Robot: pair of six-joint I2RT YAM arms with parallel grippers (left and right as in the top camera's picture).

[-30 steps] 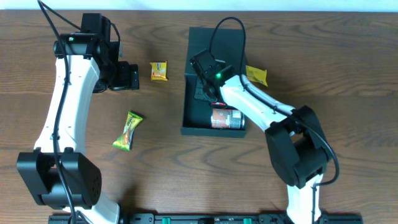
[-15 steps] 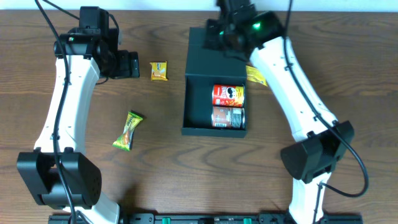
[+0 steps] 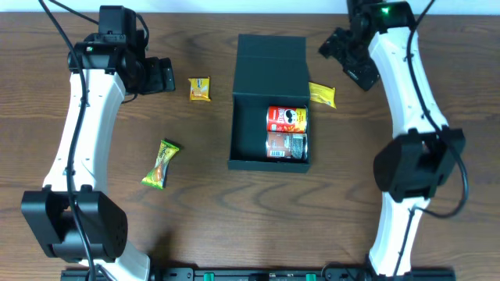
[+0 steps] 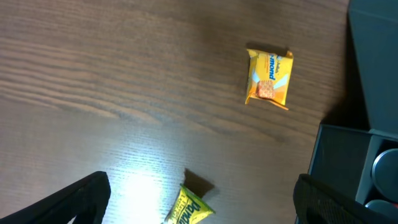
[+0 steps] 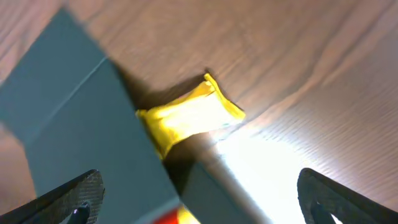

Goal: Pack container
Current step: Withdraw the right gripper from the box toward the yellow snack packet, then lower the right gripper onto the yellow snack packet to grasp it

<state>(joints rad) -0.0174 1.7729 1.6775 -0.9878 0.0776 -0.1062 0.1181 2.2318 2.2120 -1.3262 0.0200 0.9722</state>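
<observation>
Since 1 s ago the right arm has been swung up out of the container (image 3: 244,133) and carried to the far right of the table (image 3: 234,218). The right gripper (image 3: 348,58) is now seen beyond the container's far right corner, apart from it. The left gripper (image 3: 162,76) has shifted only slightly toward the far edge.

Right gripper: fingers (image 5: 68,196) are seen wide apart at the lower corners of the wrist view, with nothing held between them. Left gripper: its fingers are likewise spread, nothing held.

The container is located at table centre, with the lid (image 3: 269,58) laid open and flat toward the far side. Two cans are lying on their sides inside, side by side and touching. The red can (image 3: 287,119) is further back and the dark can (image 3: 287,145) is nearer the front wall. The right half of the interior is occupied by them.

The right packet (image 3: 322,94), yellow, is lying against the container's right wall near the hinge; in the right wrist view it is seen tucked beside the lid edge. The left packet (image 3: 200,89), also yellow, is lying between the left gripper and the container, apart from both. The green packet (image 3: 160,164) is lying well to the left of the container, nearer the front
</observation>
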